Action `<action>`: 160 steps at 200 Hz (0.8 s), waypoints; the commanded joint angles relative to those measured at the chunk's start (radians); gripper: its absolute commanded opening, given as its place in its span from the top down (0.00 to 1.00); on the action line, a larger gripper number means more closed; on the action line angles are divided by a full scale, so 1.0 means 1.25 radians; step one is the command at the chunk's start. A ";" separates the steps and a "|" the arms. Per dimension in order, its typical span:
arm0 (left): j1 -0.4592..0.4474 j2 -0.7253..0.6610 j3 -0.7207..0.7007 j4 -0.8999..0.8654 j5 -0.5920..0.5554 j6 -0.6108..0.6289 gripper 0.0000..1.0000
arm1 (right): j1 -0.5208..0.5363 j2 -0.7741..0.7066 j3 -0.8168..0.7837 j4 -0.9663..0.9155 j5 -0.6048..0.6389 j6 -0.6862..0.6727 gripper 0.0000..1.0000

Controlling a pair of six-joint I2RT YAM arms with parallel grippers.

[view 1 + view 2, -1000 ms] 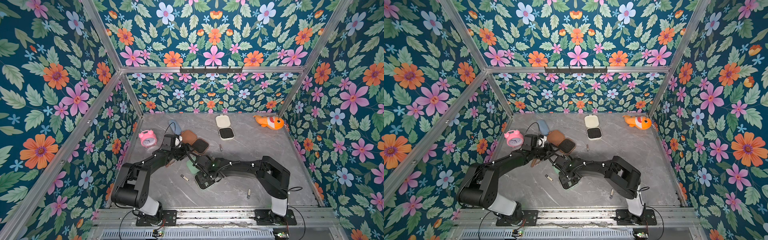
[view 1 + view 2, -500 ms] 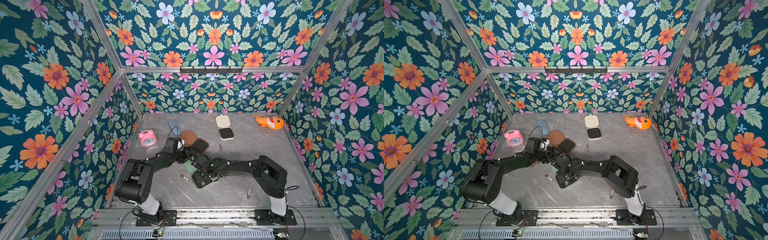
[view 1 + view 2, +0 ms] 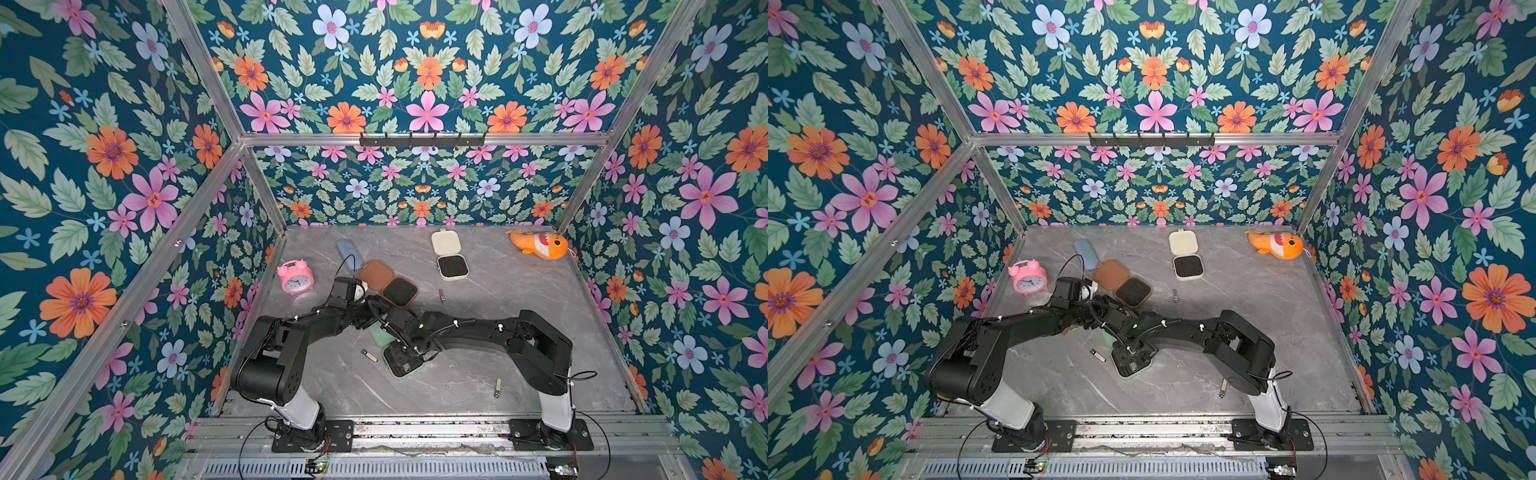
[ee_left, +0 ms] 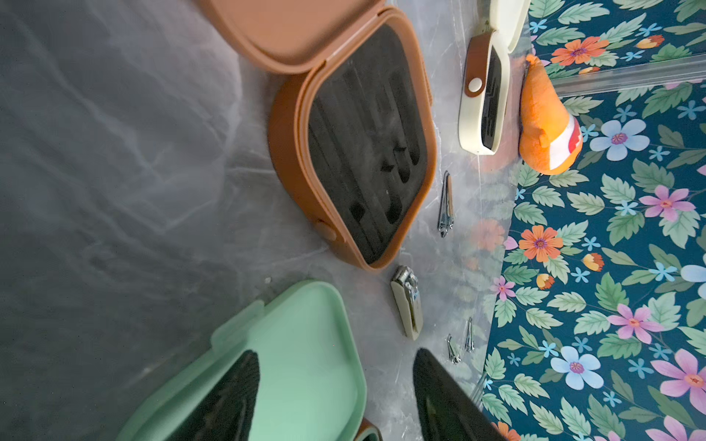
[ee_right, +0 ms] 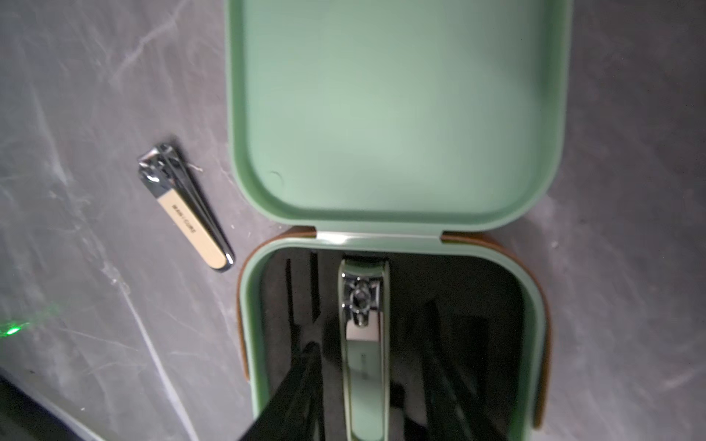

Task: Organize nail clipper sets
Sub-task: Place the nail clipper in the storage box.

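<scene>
Left arm [image 3: 307, 328], right arm [image 3: 486, 328] meeting over mint case [image 5: 397, 114], brown case [image 3: 376, 274] just behind, bare tabletop [image 3: 498, 291] toward right wall

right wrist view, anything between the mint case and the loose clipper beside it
Nothing: bare table separates mint case and loose clipper in the right wrist view.

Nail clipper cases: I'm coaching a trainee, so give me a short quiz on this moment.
1. True or false: the green clipper lies in the black insert of the mint case.
2. The beige clipper lies: A inside the mint case; B on the table beside it; C under it.
3. How many cases lie open?
Key: 1 true. 2 B. 3 three: the mint case, the brown case and the cream case.
</scene>
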 commanded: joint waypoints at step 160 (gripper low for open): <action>0.052 -0.067 0.020 -0.089 -0.036 0.067 0.34 | -0.006 0.018 0.006 -0.008 -0.017 0.005 0.83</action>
